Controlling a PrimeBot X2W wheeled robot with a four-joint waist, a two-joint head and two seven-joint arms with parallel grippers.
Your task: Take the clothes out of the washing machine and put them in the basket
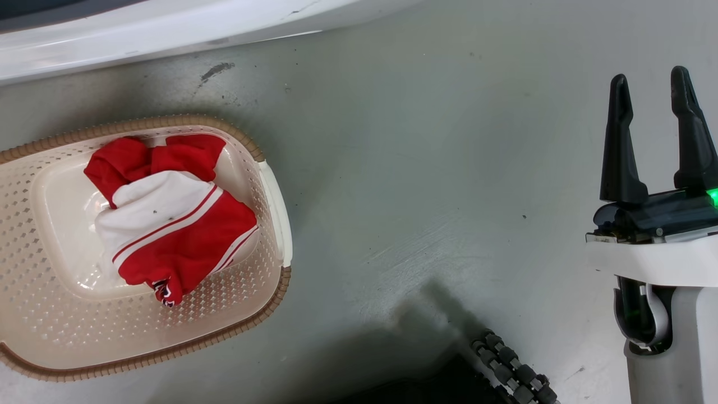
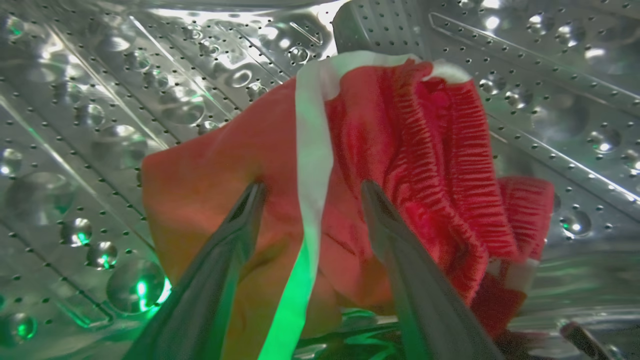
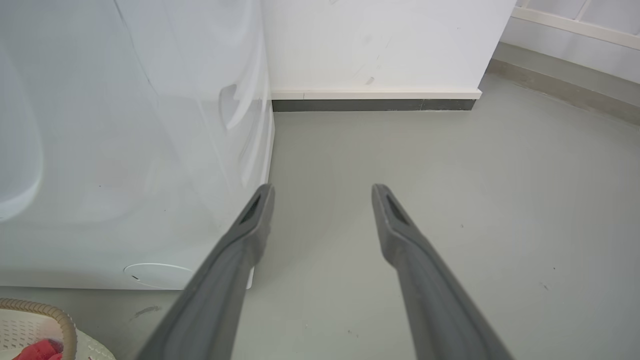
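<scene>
One large white front-loading washing machine (image 3: pixel 125 150); in its shiny perforated steel drum (image 2: pixel 75 125), one red white-striped garment (image 2: pixel 400 150). One low oval cream plastic basket, brown woven rim (image 1: pixel 67 331), on grey floor (image 1: pixel 449 168), holding one crumpled red-and-white bundle (image 1: pixel 185 247). Left gripper (image 2: pixel 310 190) inside drum, fingers (image 2: pixel 215 280) spread, tips at the cloth, nothing pinched. Right gripper (image 1: pixel 649 76) above floor, wide open, empty.

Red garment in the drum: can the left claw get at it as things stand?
Probably yes. The left claw is open inside the drum, pointing straight at the garment, with nothing between them.
</scene>
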